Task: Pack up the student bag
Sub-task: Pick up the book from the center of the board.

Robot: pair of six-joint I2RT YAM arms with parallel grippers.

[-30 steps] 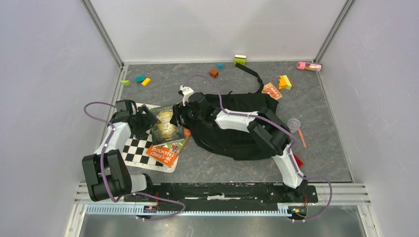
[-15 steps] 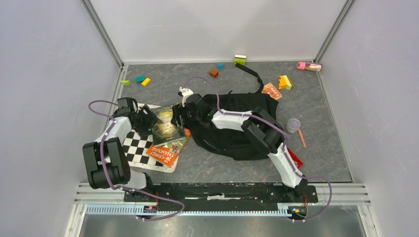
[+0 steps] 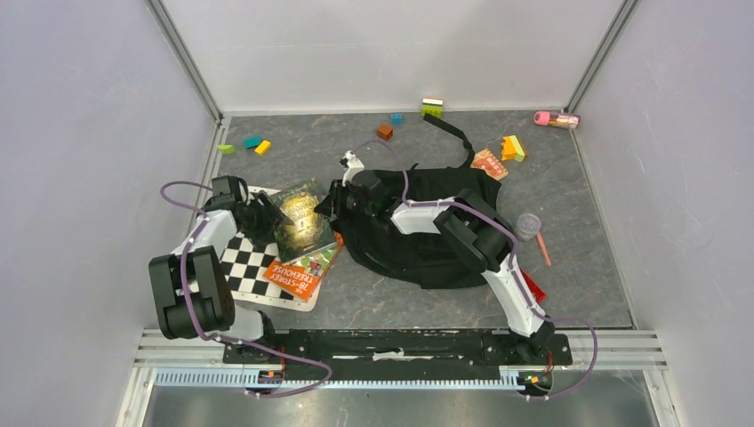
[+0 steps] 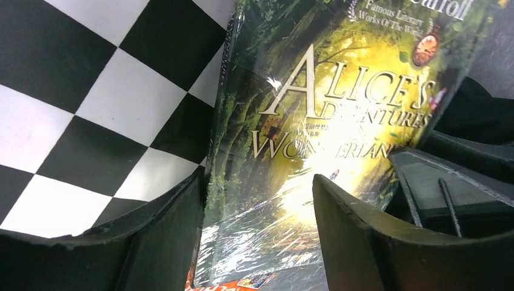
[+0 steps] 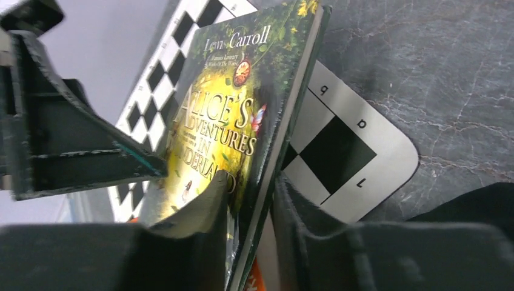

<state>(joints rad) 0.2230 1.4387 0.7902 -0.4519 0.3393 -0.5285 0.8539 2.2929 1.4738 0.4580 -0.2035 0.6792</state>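
Observation:
The student bag (image 3: 418, 256) is a big black backpack lying flat in the middle of the table, one strap (image 3: 449, 131) trailing toward the back. Left of it a green "Alice's Adventures in Wonderland" book (image 3: 300, 216) rests tilted over a chessboard (image 3: 242, 264). My right arm reaches across the bag. The right gripper (image 5: 250, 179) is shut on the book's right edge, one finger on the cover and one under it. My left gripper (image 4: 259, 177) is open at the book's left side, one finger (image 4: 176, 224) beside the spine and the other over the cover.
An orange book (image 3: 296, 272) lies under the green one on the chessboard. Coloured blocks (image 3: 258, 144) (image 3: 511, 147) are scattered along the back, with a pink case (image 3: 556, 119) in the far right corner. A small jar (image 3: 529, 223) and a pen (image 3: 542, 250) lie right of the bag.
The right gripper has closed on the book's edge and shifted slightly right, tilting the book up. The left gripper has narrowed somewhat and stayed at the spine.

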